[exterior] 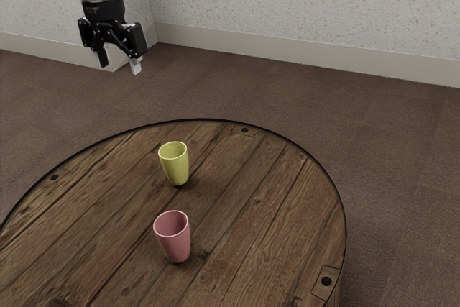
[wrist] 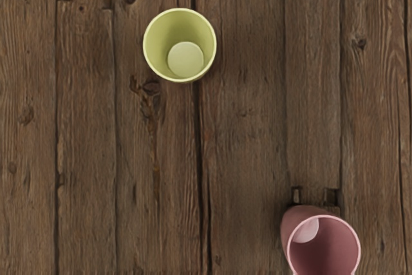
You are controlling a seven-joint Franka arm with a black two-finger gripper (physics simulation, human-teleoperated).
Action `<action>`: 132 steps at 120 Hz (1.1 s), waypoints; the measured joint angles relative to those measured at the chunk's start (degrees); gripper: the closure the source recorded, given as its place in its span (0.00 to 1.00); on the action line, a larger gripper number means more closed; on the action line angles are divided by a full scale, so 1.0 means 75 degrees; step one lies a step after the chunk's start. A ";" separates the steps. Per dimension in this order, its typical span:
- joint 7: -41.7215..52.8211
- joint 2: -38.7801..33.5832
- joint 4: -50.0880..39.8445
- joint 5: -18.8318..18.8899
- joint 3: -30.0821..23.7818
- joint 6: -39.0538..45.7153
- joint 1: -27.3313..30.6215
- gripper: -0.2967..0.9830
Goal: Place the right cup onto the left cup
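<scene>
Wood tbl [exterior: 266,235]: pink cup [exterior: 175,241], yel-grn cup [exterior: 176,167]; flr [exterior: 388,149] prob. carpet; pale wall [exterior: 309,5].

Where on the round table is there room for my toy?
Bare wood spreads across the table from the yellow cup and the pink cup to its rim on the exterior view's right. A smaller bare patch lies between the cups. Nowhere looks crowded.

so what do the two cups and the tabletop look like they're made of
Yellow-green cup: plastic or glazed ceramic, smooth with a soft sheen; the look leaves it open.
Pink cup: likely the same, similarly smooth and evenly coloured.
Tabletop: wood, rough and matte, going by its grain, knots and plank seams.
</scene>
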 joint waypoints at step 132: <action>-0.0053 -0.0772 -0.5210 -0.0150 -0.0452 0.3421 -0.0382 0.25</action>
